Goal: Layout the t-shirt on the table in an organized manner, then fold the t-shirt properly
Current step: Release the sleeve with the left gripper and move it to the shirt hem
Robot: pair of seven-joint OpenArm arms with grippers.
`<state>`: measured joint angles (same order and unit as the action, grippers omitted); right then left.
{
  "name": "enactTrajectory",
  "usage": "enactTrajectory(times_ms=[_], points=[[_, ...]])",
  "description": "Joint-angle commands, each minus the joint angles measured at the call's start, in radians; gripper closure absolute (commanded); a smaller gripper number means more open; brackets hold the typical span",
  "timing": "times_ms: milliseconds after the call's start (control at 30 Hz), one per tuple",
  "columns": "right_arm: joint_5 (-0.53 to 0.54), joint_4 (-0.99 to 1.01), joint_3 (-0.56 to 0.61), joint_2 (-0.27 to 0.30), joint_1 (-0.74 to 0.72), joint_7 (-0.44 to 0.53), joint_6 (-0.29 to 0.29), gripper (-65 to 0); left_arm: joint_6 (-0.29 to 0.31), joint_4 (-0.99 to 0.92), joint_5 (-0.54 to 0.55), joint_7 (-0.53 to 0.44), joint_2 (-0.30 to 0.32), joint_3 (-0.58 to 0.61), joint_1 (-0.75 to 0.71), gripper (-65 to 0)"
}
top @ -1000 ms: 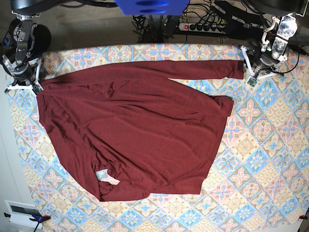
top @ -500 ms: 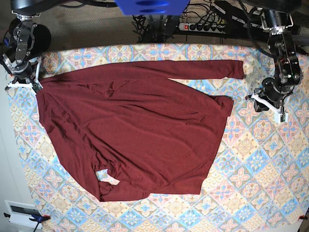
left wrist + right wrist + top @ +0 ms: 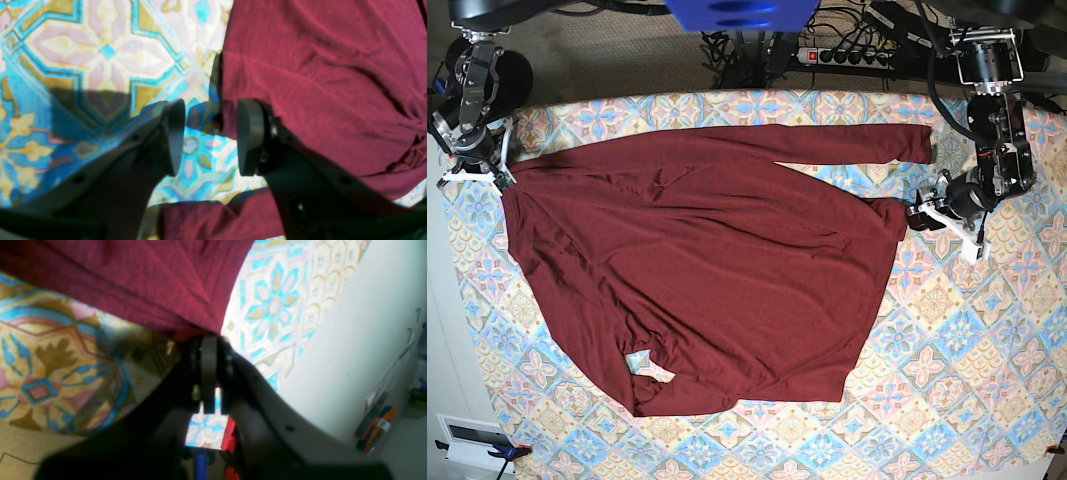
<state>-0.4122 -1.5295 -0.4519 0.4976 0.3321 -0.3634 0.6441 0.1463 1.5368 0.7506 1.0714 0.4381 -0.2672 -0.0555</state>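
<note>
The dark maroon t-shirt [image 3: 707, 270] lies spread over the patterned table [image 3: 967, 350], one long sleeve stretched along the back edge. My left gripper [image 3: 919, 217] sits low at the shirt's right-hand corner. In the left wrist view it [image 3: 210, 136] is open, and the shirt's edge [image 3: 317, 66] just reaches into the gap beside the right finger [image 3: 248, 136]. My right gripper [image 3: 503, 180] is at the shirt's far left corner. In the right wrist view it [image 3: 208, 373] is shut on a pinch of the t-shirt [image 3: 133, 280].
A power strip [image 3: 847, 55] and cables lie beyond the table's back edge. A white box [image 3: 472, 440] sits off the front left corner. The table's left edge drops to a pale floor [image 3: 350, 356] beside my right gripper.
My left arm has come away from the sleeve end at the back right and moved forward to the shirt's right corner, with its jaws wider apart. The right arm has stayed put.
</note>
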Motion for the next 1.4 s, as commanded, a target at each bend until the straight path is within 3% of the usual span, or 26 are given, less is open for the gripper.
enactTrajectory(times_ms=[0, 200, 367, 767, 933, 1067, 1267, 1367], points=[[0.0, -0.016, -0.011, 0.025, -0.006, 0.007, -0.011, 0.0, 0.002, 0.009, 0.01, -0.007, 0.014, -0.001, 0.009, -25.1], [0.0, -0.016, -0.011, 0.025, -0.006, 0.007, -0.011, 0.0, 0.002, -0.017, -0.012, -0.01, 0.008, 0.165, 0.033, -21.9], [0.0, -0.016, -0.011, 0.025, -0.004, 0.007, -0.011, 0.0, 0.003, -0.015, -0.041, -0.01, 0.008, 0.187, 0.035, 0.0], [0.0, -0.016, -0.011, 0.025, -0.006, 0.007, -0.011, 0.0, 0.003, 0.199, -0.023, -0.009, 0.175, 0.069, -0.189, 0.0], [0.0, -0.016, -0.009, 0.025, -0.004, 0.007, -0.011, 0.0, 0.002, 0.155, -0.024, -0.003, 0.189, 0.069, -0.186, -0.1], [0.0, -0.016, -0.009, 0.025, -0.003, 0.007, -0.011, 0.0, 0.002, 0.152, -0.023, 0.022, 0.19, 0.064, -0.185, -6.3], [0.0, -0.016, -0.009, 0.025, -0.003, 0.007, -0.011, 0.0, 0.002, 0.152, -0.015, 0.097, 0.187, -0.063, -0.155, -33.2], [0.0, -0.016, -0.009, 0.025, -0.003, 0.007, -0.011, 0.0, 0.002, 0.149, -0.015, 0.096, 0.17, -0.129, -0.089, -40.8]])
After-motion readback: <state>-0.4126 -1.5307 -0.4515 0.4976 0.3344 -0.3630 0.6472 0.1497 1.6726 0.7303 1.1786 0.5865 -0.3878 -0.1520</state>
